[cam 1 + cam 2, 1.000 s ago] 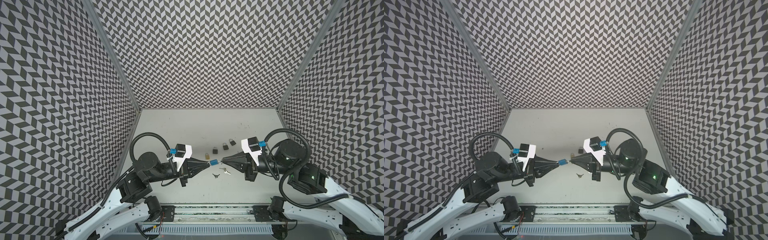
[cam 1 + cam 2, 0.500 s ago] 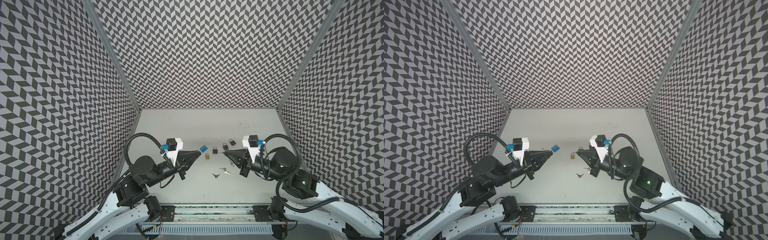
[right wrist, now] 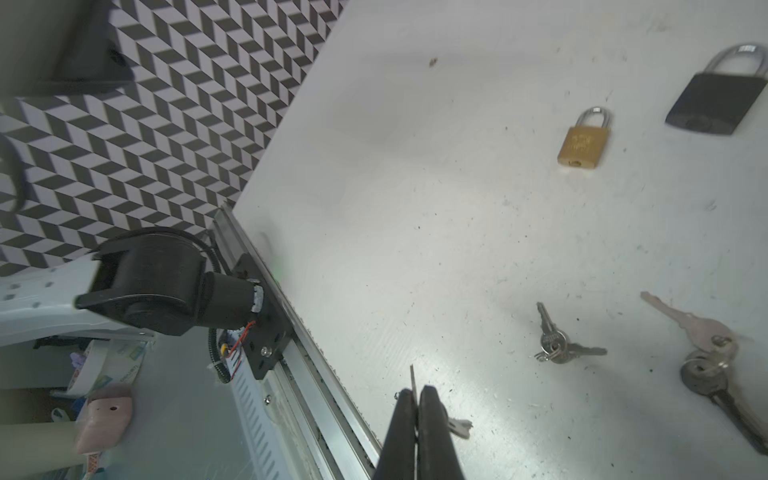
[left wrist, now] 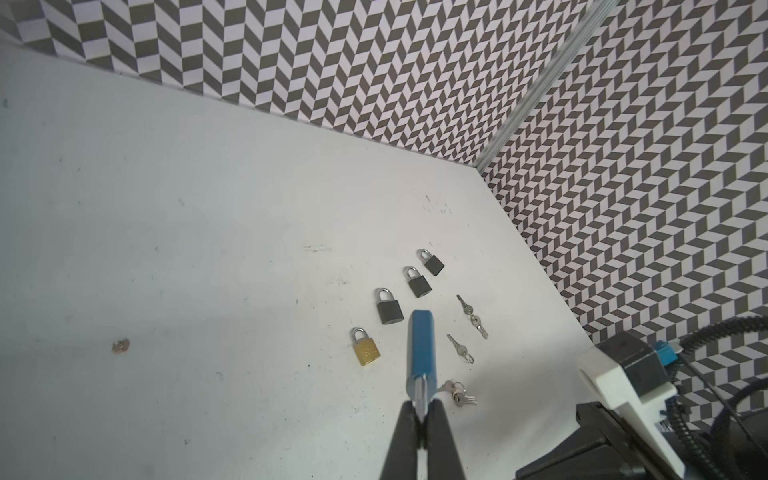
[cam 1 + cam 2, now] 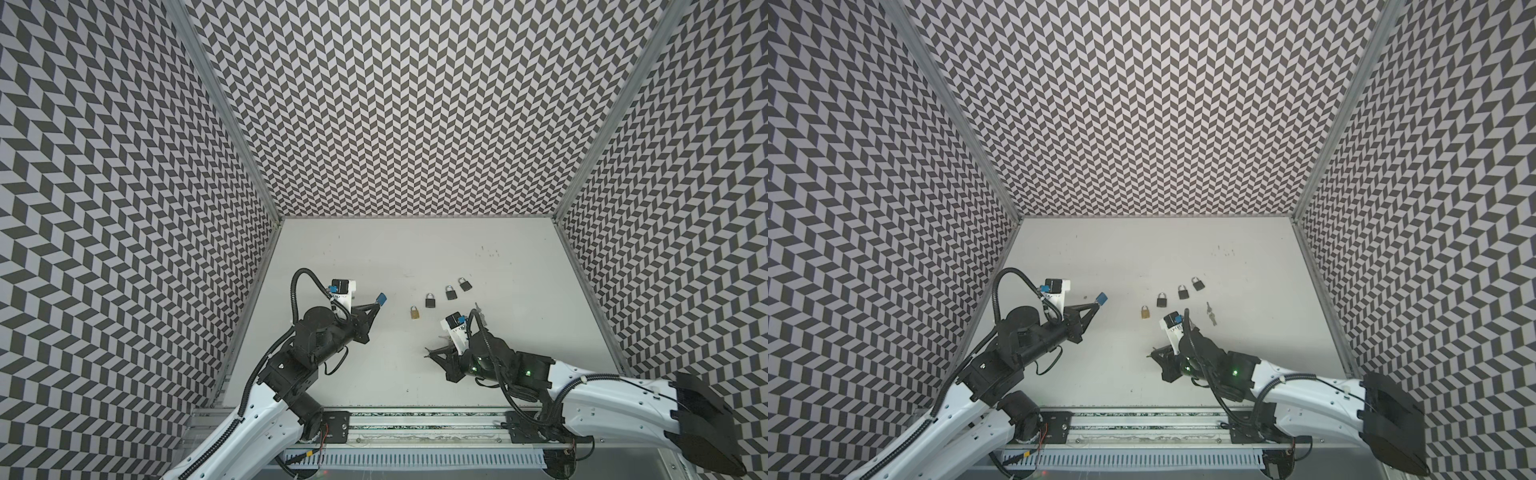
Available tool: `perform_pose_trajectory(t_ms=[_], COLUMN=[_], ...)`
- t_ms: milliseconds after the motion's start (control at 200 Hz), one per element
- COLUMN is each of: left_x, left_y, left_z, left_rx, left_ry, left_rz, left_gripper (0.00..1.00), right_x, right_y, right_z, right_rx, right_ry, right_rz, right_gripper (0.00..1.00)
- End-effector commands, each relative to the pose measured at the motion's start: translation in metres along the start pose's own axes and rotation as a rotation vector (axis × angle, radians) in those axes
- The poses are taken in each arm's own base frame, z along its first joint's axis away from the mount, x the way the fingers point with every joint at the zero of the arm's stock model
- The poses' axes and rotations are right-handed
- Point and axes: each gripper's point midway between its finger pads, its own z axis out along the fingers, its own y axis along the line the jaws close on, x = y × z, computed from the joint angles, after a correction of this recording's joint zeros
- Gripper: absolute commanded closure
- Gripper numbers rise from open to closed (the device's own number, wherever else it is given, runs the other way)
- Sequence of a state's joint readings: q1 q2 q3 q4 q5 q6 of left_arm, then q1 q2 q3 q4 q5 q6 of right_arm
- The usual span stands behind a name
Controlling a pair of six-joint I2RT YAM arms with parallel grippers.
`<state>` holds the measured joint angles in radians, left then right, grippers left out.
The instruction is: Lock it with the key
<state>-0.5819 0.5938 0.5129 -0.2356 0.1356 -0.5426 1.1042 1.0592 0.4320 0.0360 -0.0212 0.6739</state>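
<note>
Black-and-white chevron walls (image 5: 415, 104) closed in three sides and met at bare aluminium corner posts (image 5: 226, 112). The pale grey tabletop (image 5: 395, 249) was scuffed and speckled. A small brown stain (image 5: 1086, 297) lay near the left gripper (image 5: 1096, 306). A metal rail (image 3: 307, 345) edged the table off to the side of the right gripper (image 3: 415, 395). The light was even and the shadows were soft.

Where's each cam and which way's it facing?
Both top views: high behind the robot, looking down at the table; left gripper, right gripper show.
Left wrist: behind its fingers, facing the far right corner past the blue padlock.
Right wrist: behind its fingers and key, facing the left arm's base.
Shared: brass padlock, all four.
</note>
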Motion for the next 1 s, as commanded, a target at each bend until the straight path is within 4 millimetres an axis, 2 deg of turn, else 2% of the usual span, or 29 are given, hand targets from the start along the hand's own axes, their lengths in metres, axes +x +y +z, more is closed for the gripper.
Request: perform_pose_trajectory(t_ms=[0, 135, 330, 631, 991], left_x=[-0.006, -0.003, 0.003, 0.005, 0.005], left_y=[-0.004, 0.004, 0.004, 0.003, 0.002], left_z=[0.0, 0.002, 0.005, 0.005, 0.005], left_rx=[0.054, 0.047, 0.058, 0.064, 0.064], left_ry=[-0.01, 0.004, 0.029, 0.047, 0.062], left_rz=[-0.054, -0.085, -0.088, -0.076, -0.069], left_gripper=[1.0, 1.0, 1.0, 1.0, 1.0], right_x=[-0.019, -0.009, 0.0, 0.01, 0.016], right_y=[0.028, 0.023, 0.012, -0.01, -0.022], right_z=[0.013, 0.034, 0.056, 0.072, 0.081], right_rx=[-0.116, -0.089, -0.04, 0.001, 0.016], right_ry=[-0.062, -0.01, 0.041, 0.101, 0.144], right_rz=[0.05, 0.039, 0.034, 0.064, 0.066], right_gripper=[1.0, 1.0, 1.0, 1.0, 1.0])
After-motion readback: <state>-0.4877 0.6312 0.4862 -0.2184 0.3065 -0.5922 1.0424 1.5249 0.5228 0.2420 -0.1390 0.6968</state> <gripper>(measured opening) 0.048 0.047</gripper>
